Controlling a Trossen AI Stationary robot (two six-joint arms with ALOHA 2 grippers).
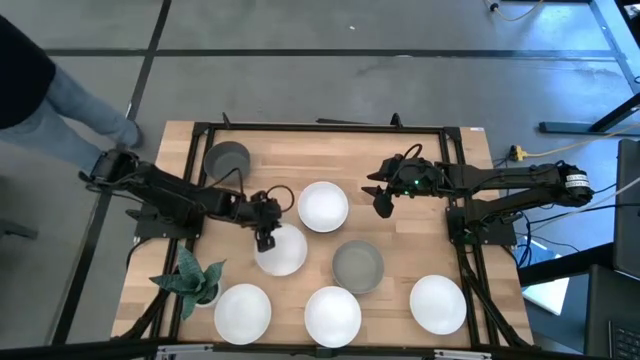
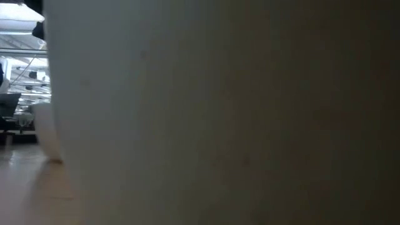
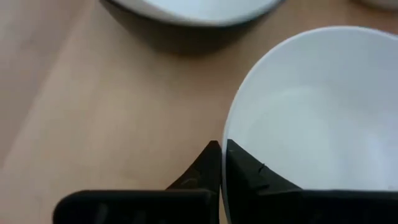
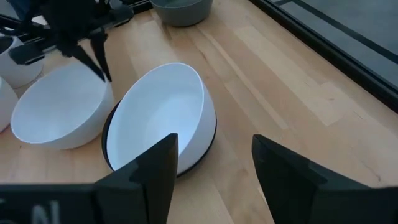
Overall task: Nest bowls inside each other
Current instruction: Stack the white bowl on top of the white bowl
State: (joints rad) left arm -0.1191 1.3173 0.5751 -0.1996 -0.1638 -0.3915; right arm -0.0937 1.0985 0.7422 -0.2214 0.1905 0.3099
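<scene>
My left gripper (image 1: 265, 240) (image 3: 222, 155) is shut on a white bowl (image 1: 281, 250) in the middle of the table. To its far right a white bowl (image 1: 323, 206) (image 4: 158, 118) sits tilted inside a black bowl (image 4: 208, 140). My right gripper (image 1: 383, 207) (image 4: 214, 168) hangs open just right of that pair and touches nothing. One grey bowl (image 1: 227, 158) stands near the far left corner, another (image 1: 357, 265) right of centre. Three white bowls (image 1: 243, 312), (image 1: 332, 315), (image 1: 437, 304) line the near edge. My left gripper holds the white bowl by its rim (image 3: 231, 127) on the bowl's left side. One finger (image 3: 255, 177) is inside the bowl and one (image 3: 202, 171) outside, coming from above and pointing down. The bowl stands with its base on the table (image 4: 59, 115).
A small green spiky plant (image 1: 190, 278) stands by the near left edge. A white bowl (image 2: 219, 112) right at the low camera fills most of that view. Bare wood lies along the far right of the table (image 1: 440, 150). A person's legs (image 1: 70, 110) show beyond the far left corner.
</scene>
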